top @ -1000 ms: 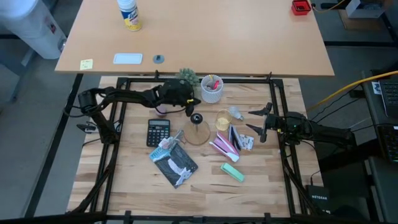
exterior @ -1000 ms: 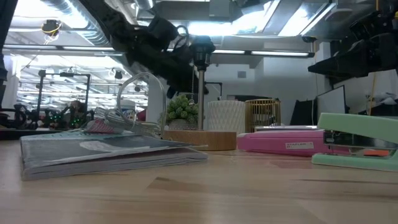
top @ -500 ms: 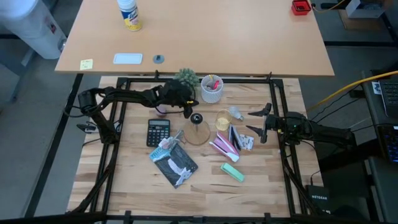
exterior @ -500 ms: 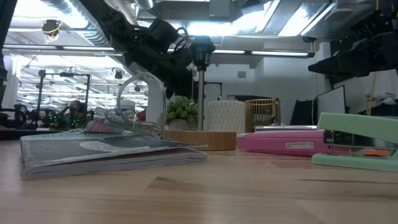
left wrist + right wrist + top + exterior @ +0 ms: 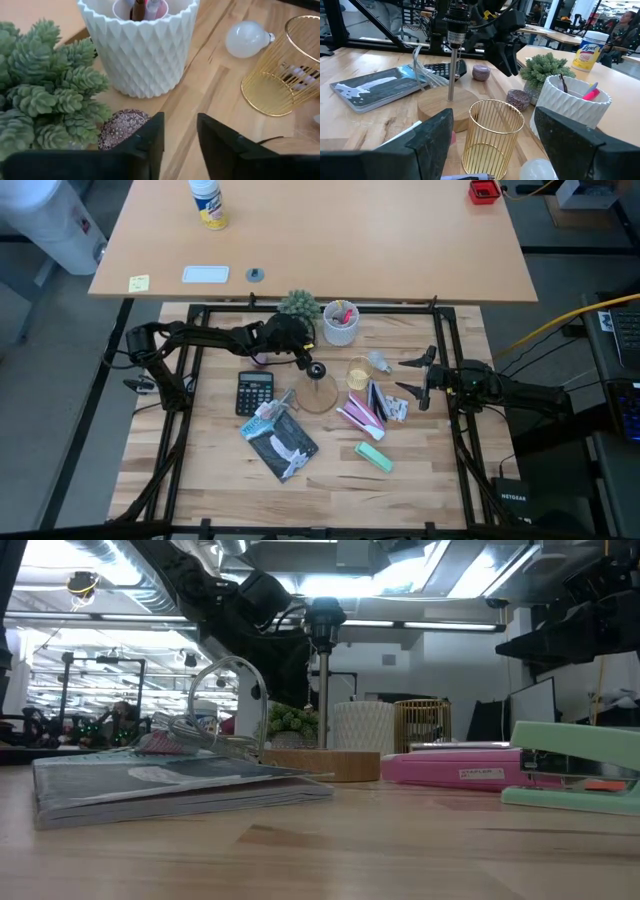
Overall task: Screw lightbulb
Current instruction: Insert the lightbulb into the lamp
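Between the earlier frames and now, only the left tool (image 5: 305,358) is seen to have shifted, its wrist drawn slightly back beside the black socket on the thin metal post of the round wooden lamp stand (image 5: 317,392); nothing else on the wooden bench (image 5: 210,465) is displaced. Its fingers are narrowly parted and nothing is held between them. The right tool (image 5: 412,378) is held wide and empty, near the small pear-shaped whitish bulb with a grey metal screw base (image 5: 381,363), which lies on its side on the bench, just beside the gold wire cup (image 5: 360,371) and not far from the white ribbed pot of pens (image 5: 341,321). A small green succulent plant (image 5: 299,304) stands behind the left tool.

The bulb is judged to be ungrasped as yet, so the pick-up appears to be the step in hand. It is best taken by the glass with a gentle squeeze, the wire cup being avoided. The screw base should then be aligned squarely over the socket before turning, and the stand steadied by the left tool so that it is not spun or tipped.
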You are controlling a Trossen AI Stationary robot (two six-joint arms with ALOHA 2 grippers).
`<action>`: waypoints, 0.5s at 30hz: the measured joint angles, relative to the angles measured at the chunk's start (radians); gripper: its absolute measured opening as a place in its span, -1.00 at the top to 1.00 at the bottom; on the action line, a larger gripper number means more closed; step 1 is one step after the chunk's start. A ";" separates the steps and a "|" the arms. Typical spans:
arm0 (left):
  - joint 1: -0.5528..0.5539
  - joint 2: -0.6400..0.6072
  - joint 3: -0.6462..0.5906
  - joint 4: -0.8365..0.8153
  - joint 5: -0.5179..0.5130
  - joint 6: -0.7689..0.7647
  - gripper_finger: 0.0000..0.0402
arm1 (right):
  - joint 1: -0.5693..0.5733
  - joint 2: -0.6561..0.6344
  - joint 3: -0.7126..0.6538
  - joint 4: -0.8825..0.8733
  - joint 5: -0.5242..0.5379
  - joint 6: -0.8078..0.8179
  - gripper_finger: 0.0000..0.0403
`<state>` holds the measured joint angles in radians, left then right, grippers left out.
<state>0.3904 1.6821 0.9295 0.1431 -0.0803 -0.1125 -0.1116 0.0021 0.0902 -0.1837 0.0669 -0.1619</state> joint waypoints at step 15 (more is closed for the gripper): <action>0.025 -0.201 0.000 -0.154 -0.004 0.010 0.24 | 0.000 0.000 0.000 -0.002 0.000 0.000 -0.41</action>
<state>0.4159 1.4811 0.9295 -0.0105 -0.0842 -0.1027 -0.1116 0.0024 0.0903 -0.1860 0.0669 -0.1619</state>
